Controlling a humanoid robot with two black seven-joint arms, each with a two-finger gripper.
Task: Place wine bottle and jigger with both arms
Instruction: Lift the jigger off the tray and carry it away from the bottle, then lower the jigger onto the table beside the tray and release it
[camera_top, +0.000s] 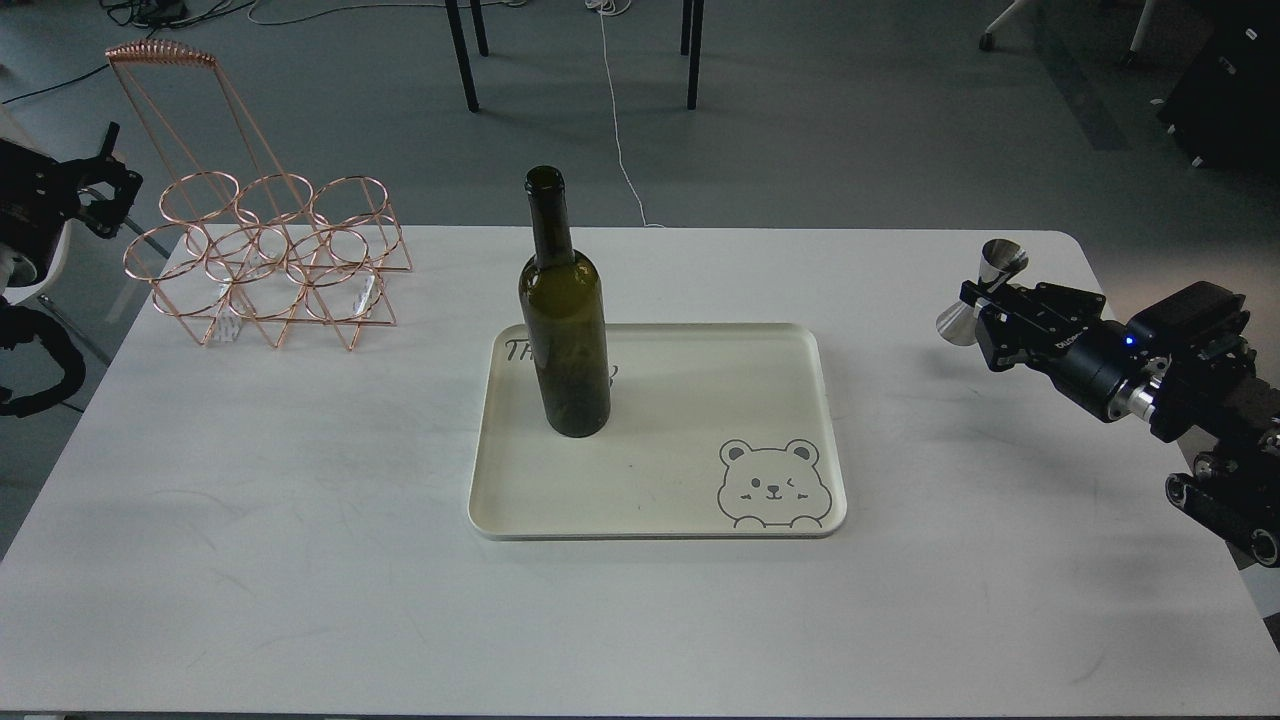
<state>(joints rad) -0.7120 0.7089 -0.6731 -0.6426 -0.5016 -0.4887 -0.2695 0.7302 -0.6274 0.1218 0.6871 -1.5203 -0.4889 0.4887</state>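
The dark green wine bottle (563, 330) stands upright on the left part of the cream tray (700, 500). My right gripper (985, 305) is shut on the silver jigger (982, 290) at its waist and holds it tilted above the white table, well to the right of the tray. My left arm is at the far left edge, off the table; its gripper (100, 190) is small and dark, so its fingers cannot be told apart.
A copper wire bottle rack (265, 255) stands at the table's back left. The tray has a bear drawing (772, 485) at its front right corner. Chair legs and cables are on the floor behind the table.
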